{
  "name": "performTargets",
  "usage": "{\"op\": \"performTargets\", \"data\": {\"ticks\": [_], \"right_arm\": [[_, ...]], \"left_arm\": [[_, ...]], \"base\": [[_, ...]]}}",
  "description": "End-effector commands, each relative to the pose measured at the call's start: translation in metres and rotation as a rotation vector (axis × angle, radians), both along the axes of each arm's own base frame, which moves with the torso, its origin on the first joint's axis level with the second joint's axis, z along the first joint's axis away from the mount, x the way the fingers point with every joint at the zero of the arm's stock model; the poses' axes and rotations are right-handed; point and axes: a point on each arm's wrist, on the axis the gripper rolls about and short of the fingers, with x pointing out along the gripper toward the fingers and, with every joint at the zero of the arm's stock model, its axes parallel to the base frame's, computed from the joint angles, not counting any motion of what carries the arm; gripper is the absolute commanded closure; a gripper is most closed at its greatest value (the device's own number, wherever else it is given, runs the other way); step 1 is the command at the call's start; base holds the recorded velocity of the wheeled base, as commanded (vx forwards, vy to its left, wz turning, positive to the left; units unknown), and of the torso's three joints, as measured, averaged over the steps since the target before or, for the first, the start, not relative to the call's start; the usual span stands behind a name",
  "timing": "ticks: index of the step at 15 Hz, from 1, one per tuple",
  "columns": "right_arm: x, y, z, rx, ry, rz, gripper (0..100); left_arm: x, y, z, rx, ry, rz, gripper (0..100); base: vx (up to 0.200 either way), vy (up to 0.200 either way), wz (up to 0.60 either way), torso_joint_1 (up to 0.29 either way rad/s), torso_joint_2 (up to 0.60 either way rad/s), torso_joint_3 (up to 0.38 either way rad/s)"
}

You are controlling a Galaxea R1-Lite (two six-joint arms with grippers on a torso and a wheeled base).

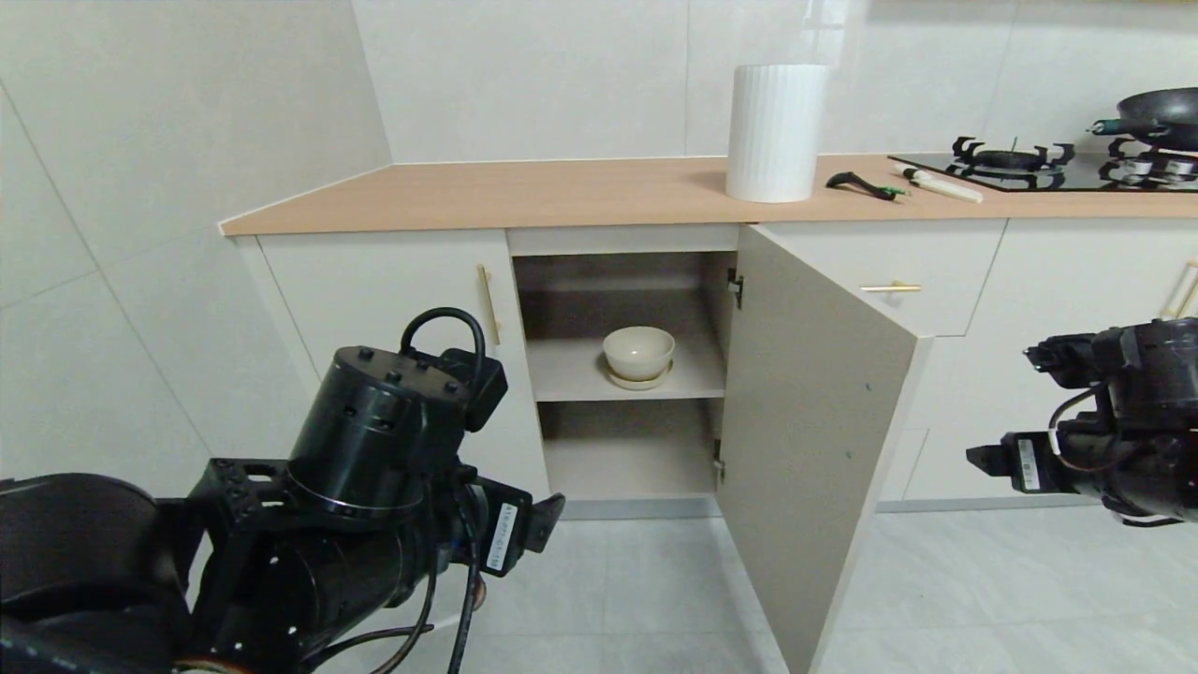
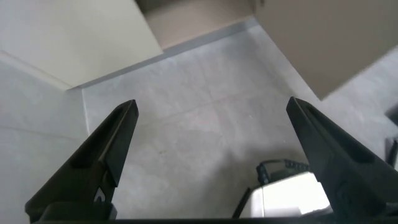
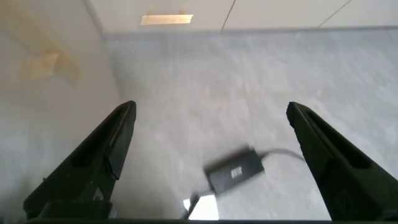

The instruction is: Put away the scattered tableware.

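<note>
As the cabinet door (image 1: 814, 421) stands wide open, with the bowl (image 1: 638, 351) on its plate (image 1: 639, 382) on the upper shelf (image 1: 571, 374), shutting it is probably next: the right gripper (image 3: 211, 107), fingers spread wide and empty above the floor, seems better placed to press the door's outer face near the free edge and follow the hinge arc, while the left gripper (image 2: 211, 106), equally wide and empty, keeps out of the swing; the door hides whatever lies behind it, the bowl covers most of the plate, and the two small tools (image 1: 866, 184) on the counter are hard to identify
</note>
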Motion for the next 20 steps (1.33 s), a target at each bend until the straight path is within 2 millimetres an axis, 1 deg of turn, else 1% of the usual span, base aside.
{"op": "performTargets", "data": {"ticks": [1,2,3,4,5,6,8,9,11,12,13,14,15,16,17,18,19,20], "right_arm": [[0.039,-0.007,-0.028,0.016,0.005,-0.043,0],[0.05,0.0,-0.036,0.019,-0.017,-0.022,0],[0.055,0.008,-0.038,0.021,-0.032,0.004,0],[0.058,0.014,-0.037,0.029,-0.043,0.024,0],[0.06,0.024,-0.034,0.048,-0.054,0.076,0],[0.064,0.031,-0.027,0.08,-0.08,0.121,0],[0.064,0.045,-0.026,0.101,-0.082,0.182,0],[0.061,0.056,-0.026,0.119,-0.077,0.229,0],[0.054,0.086,-0.021,0.128,-0.091,0.318,0],[0.051,0.097,-0.021,0.13,-0.088,0.353,0],[0.053,0.114,-0.024,0.134,-0.085,0.396,0],[0.058,0.126,-0.031,0.135,-0.073,0.421,0],[0.061,0.142,-0.035,0.141,-0.073,0.457,0],[0.064,0.151,-0.039,0.146,-0.069,0.474,0],[0.075,0.165,-0.044,0.152,-0.079,0.49,0],[0.085,0.172,-0.046,0.158,-0.09,0.493,0],[0.098,0.183,-0.052,0.185,-0.102,0.489,0],[0.103,0.194,-0.055,0.207,-0.113,0.494,0]], "left_arm": [[0.0,0.006,0.008,-0.02,-0.023,0.019,0],[0.001,0.01,0.011,-0.029,-0.033,0.03,0],[0.002,0.013,0.012,-0.033,-0.037,0.042,0],[0.004,0.015,0.013,-0.033,-0.038,0.054,0],[0.005,0.017,0.013,-0.033,-0.038,0.062,0],[0.006,0.017,0.013,-0.035,-0.037,0.065,0],[0.006,0.018,0.012,-0.034,-0.034,0.066,0],[0.008,0.019,0.012,-0.034,-0.035,0.076,0],[0.011,0.018,0.017,-0.05,-0.049,0.081,0],[0.011,0.018,0.018,-0.061,-0.05,0.087,0],[0.012,0.019,0.019,-0.072,-0.053,0.098,0],[0.014,0.023,0.02,-0.07,-0.054,0.116,0],[0.019,0.033,0.022,-0.072,-0.061,0.154,0],[0.02,0.039,0.025,-0.079,-0.075,0.176,0],[0.017,0.043,0.032,-0.088,-0.093,0.183,0],[0.013,0.046,0.037,-0.093,-0.107,0.181,0],[0.01,0.048,0.04,-0.093,-0.118,0.177,0],[0.01,0.048,0.039,-0.08,-0.114,0.171,0]], "base": [[0.0,0.0,0.0,0.0,0.0,0.0],[0.0,0.0,0.0,0.0,0.0,0.0],[0.0,0.0,0.0,0.0,0.0,0.0],[0.0,0.0,0.0,0.0,0.0,0.0],[0.0,0.0,0.0,0.0,0.0,0.0],[0.0,0.0,0.0,0.0,0.0,0.0],[0.0,0.0,0.0,0.0,0.0,0.0],[0.0,0.0,0.0,0.0,0.0,0.0],[0.0,0.0,0.0,0.0,0.0,0.0],[0.0,0.0,0.0,0.0,0.0,0.0],[0.0,0.0,0.0,0.0,0.0,0.0],[0.0,0.0,0.0,0.0,0.0,0.0],[0.0,0.0,0.0,0.0,0.0,0.0],[0.0,0.0,0.0,0.0,0.0,0.0],[0.0,0.0,0.0,0.0,0.0,0.0],[0.0,0.0,0.0,0.0,0.0,0.0],[0.0,0.0,0.0,0.0,0.0,0.0],[0.0,0.0,0.0,0.0,0.0,0.0]]}}
